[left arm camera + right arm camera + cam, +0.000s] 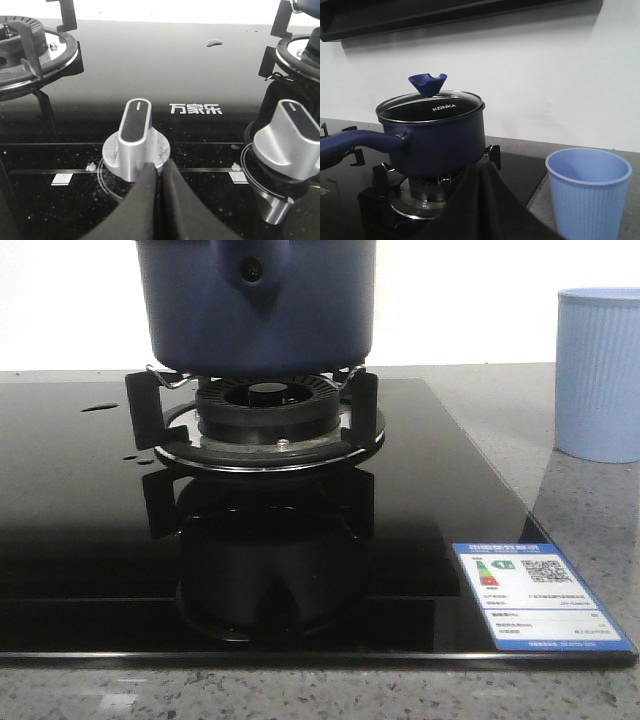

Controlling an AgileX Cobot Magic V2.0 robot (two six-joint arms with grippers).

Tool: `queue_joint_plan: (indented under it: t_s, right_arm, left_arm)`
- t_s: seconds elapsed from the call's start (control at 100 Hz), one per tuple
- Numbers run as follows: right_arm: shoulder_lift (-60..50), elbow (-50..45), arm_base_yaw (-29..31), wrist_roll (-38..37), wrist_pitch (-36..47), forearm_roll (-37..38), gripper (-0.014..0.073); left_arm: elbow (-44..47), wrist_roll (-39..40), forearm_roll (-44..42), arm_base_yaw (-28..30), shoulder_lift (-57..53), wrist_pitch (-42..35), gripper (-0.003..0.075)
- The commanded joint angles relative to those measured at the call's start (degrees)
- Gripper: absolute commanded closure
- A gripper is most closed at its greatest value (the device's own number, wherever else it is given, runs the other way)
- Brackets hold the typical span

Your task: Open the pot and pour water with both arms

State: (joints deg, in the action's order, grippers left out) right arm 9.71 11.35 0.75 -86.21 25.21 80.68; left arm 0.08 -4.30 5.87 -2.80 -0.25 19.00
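The dark navy-blue pot (255,310) stands on the gas burner (268,415), its handle mount with a round hole facing me. In the right wrist view the pot (440,140) carries a glass lid (430,107) with a blue knob (427,84), and its long handle (355,142) points away from the cup. My right gripper (485,167) is shut and empty, low in front of the pot. My left gripper (157,167) is shut and empty, its tips just short of a silver stove knob (136,137). Neither gripper shows in the front view.
A pale-blue ribbed cup (598,375) stands on the grey counter beside the black glass cooktop (420,490); it also shows in the right wrist view (587,192). A second silver knob (290,140) and a second burner (30,55) show near the left gripper. A blue-edged label (540,595) is stuck to the cooktop's front corner.
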Motion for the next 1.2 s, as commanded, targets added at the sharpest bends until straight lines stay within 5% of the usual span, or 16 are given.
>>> queue_joint_plan:
  t_s: [0.0, 0.42, 0.73, 0.78, 0.84, 0.87, 1.19]
  right_arm:
    - [0.52, 1.55, 0.19, 0.11, 0.2, -1.4, 0.0662]
    - [0.52, 1.55, 0.19, 0.11, -0.04, -1.27, 0.0662]
    - [0.52, 1.55, 0.19, 0.24, -10.24, 6.69, 0.0662]
    - [0.52, 1.55, 0.19, -4.14, -11.18, 12.0, 0.0662]
    - [0.52, 1.55, 0.19, -20.15, -11.64, 25.81, 0.0662]
    - [0.52, 1.23, 0.19, -24.92, -11.74, 25.81, 0.0662]
    - [0.63, -1.97, 0.19, -24.5, -18.5, 25.81, 0.0662]
  left_arm:
    - [1.87, 0.68, 0.95, 0.05, -1.43, -2.14, 0.0739]
    - [1.87, 0.68, 0.95, 0.05, -1.43, -2.14, 0.0739]
    - [1.87, 0.68, 0.95, 0.05, -1.43, -2.14, 0.0739]
    - [1.87, 0.68, 0.95, 0.05, -1.43, -2.14, 0.0739]
    - [1.87, 0.68, 0.95, 0.05, -1.43, -2.14, 0.0739]
    - [1.87, 0.68, 0.95, 0.05, -1.43, -2.14, 0.0739]
    - [1.87, 0.68, 0.95, 0.05, -1.43, -2.25, 0.0739]
